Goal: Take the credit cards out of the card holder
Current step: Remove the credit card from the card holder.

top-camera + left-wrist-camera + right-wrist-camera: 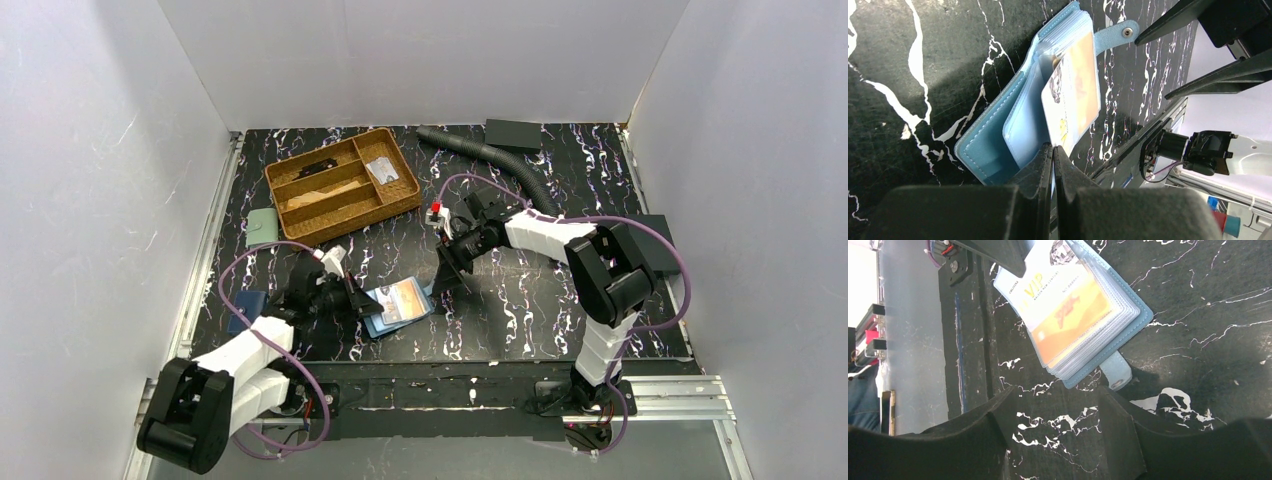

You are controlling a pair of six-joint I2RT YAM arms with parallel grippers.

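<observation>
The card holder point(380, 324) lies open on the counter point(520, 310), near its front edge, with its snap tab point(1115, 375) pointing toward the right arm. An orange-and-white credit card point(405, 297) sticks partway out of the clear sleeves. My left pincer point(1053, 152) is clamped tight on that card's protruding end. My right pincer point(1053, 400) hangs just beside the tab, jaws spread, holding nothing.

Counted: hands 2, left hand point(1053, 150) and right hand point(1058, 400) | card holder point(983, 145) 1 | credit cards point(1068, 305) 1 showed, orange and white; any behind it could not be counted | woven tray point(350, 212) 1 | navy wallet point(245, 310) 1 | green pouch point(262, 226) 1 | corrugated hose point(490, 155) 1 | flat black boxes 2, far box point(513, 133) and right box point(657, 238)
</observation>
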